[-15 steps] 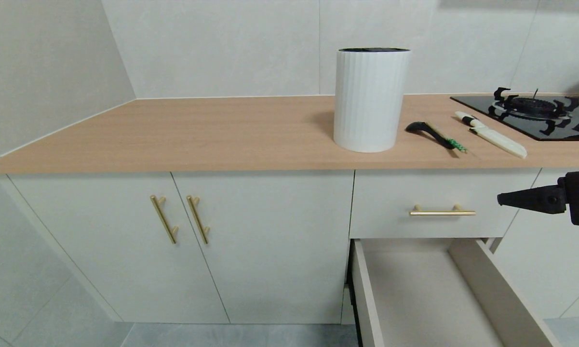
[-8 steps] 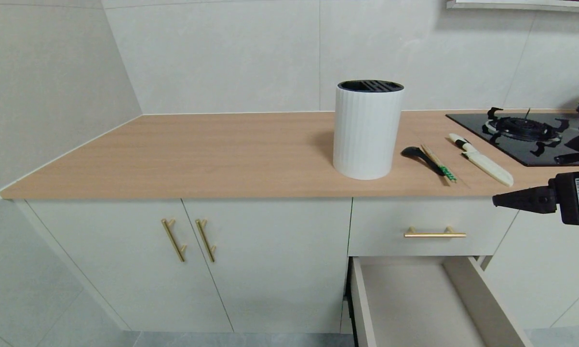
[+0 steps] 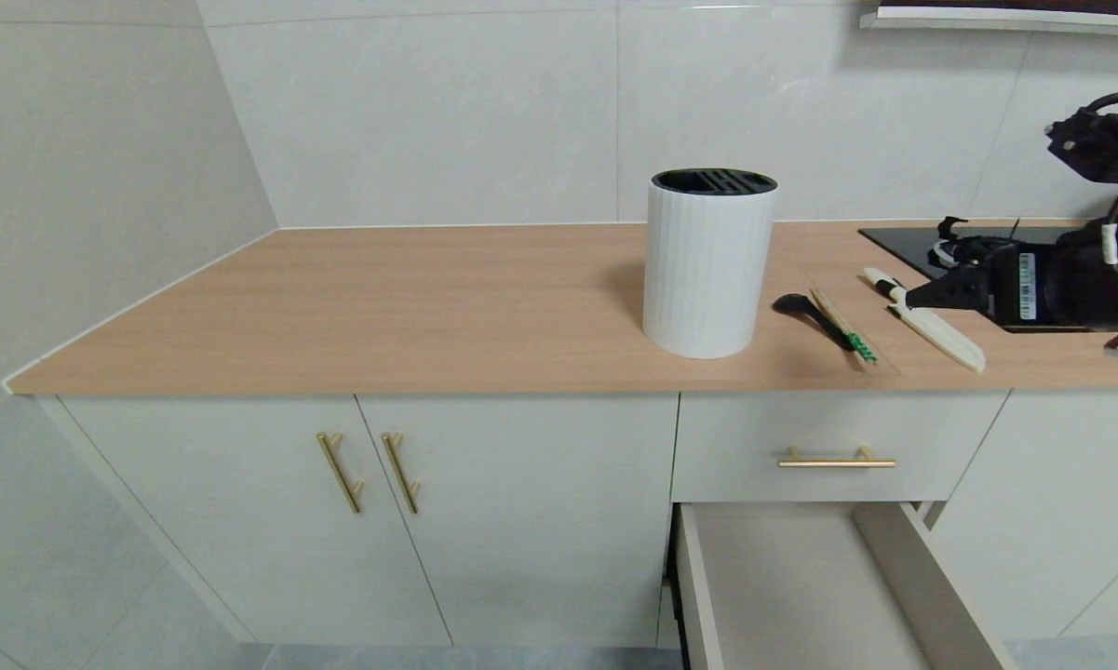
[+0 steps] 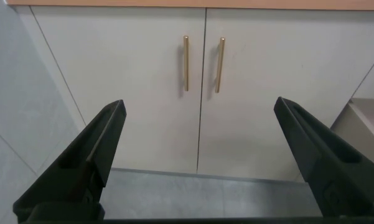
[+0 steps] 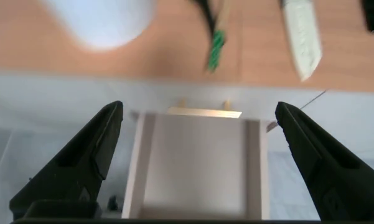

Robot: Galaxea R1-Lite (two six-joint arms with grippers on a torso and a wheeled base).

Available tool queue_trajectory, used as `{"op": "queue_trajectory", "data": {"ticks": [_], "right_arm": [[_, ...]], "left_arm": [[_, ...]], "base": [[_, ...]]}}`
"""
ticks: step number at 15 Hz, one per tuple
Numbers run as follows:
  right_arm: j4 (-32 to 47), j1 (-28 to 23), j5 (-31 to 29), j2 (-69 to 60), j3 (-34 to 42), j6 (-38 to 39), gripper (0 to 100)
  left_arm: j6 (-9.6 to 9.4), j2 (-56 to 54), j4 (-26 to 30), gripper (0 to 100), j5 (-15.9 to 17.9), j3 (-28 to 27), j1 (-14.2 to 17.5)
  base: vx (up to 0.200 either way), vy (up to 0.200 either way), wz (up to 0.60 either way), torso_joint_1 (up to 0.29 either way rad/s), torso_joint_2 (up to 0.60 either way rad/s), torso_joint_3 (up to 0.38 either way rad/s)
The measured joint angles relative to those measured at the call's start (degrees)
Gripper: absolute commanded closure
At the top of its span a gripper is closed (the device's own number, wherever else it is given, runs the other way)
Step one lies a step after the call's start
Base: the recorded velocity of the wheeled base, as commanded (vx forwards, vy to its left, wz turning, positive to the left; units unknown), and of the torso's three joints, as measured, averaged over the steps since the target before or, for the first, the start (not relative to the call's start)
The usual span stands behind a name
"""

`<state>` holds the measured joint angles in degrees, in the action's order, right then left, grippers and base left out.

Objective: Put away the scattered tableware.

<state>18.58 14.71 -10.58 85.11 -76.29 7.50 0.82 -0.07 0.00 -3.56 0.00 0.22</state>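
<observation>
Moved since a second ago: right gripper [image 3: 912,297], roughly level, over the counter [image 3: 428,307] toward the knife, tip now near the handle end of the knife [image 3: 936,328]. Head view also shifted, so camera moved as well.

1. Counter: wooden top, carrying every loose item toward its right end.
2. Cupboard doors [image 4: 202,93]: pair, closed, gold handles.
3. Lower drawer [image 3: 698,596]: pulled out below the closed one, nothing visible inside; likely opened to receive the tableware.
4. Holder [image 3: 707,270]: white, ribbed, upright, slotted black top; probably meant for the knife.
5. Stove [image 3: 903,244]: black, at the far right, just behind the knife.
6. Left gripper [image 4: 199,143]: fingers spread wide, holding nothing, low in front of the cupboard doors; seemingly parked out of the way.
7. Right gripper: fingers spread wide, holding nothing; apparently readied for a first pick.
8. Knife: pale blade, flat on the counter, right of the other utensils.
9. Black spoon [image 3: 805,309]: flat, just right of the holder.
10. Chopsticks [image 3: 847,330]: green-tipped, lying alongside the spoon.
</observation>
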Motion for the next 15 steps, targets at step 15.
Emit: {"op": "queue_trajectory", "data": {"ticks": [15], "right_arm": [[-8.0,-2.7,-2.0,22.7,-6.4,-0.7,0]], "left_arm": [[0.00,0.0,0.0,0,0.0,0.0,0.0]], "base": [[0.000,0.000,0.00,0.000,0.00,0.000]]}}
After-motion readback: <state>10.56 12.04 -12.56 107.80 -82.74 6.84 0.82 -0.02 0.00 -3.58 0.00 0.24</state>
